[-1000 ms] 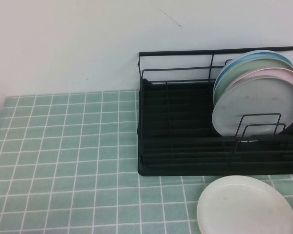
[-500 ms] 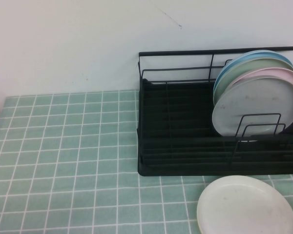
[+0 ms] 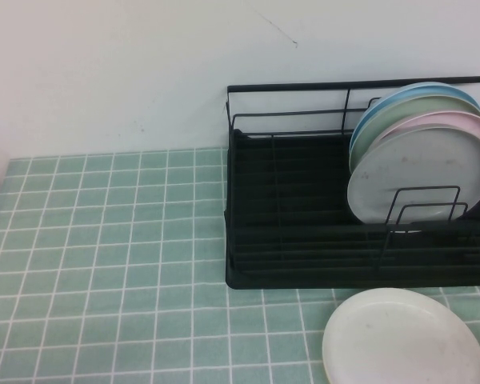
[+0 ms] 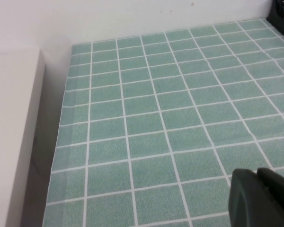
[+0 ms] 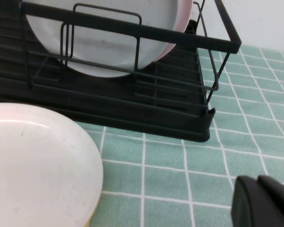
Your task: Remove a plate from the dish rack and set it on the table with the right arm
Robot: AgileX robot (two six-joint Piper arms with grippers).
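Observation:
The off-white plate point(image 3: 404, 340) lies flat on the mint-green checked table point(image 3: 104, 240), just in front of the black wire dish rack point(image 3: 304, 240). Neither arm shows in the high view. In the right wrist view, my right gripper point(image 5: 257, 179) hovers shut and empty over the cloth, beside the plate point(image 5: 38, 161) and off the rack's front corner point(image 5: 203, 127). My left gripper point(image 4: 256, 171) is shut too, holding nothing, above bare cloth far from the rack.
Several plates stand upright at the rack's right end: a light grey speckled one point(image 3: 420, 172) in front, then pink point(image 3: 464, 122), green and blue behind. A white wall rises behind the table. A pale ledge point(image 4: 14, 118) borders the table's left edge.

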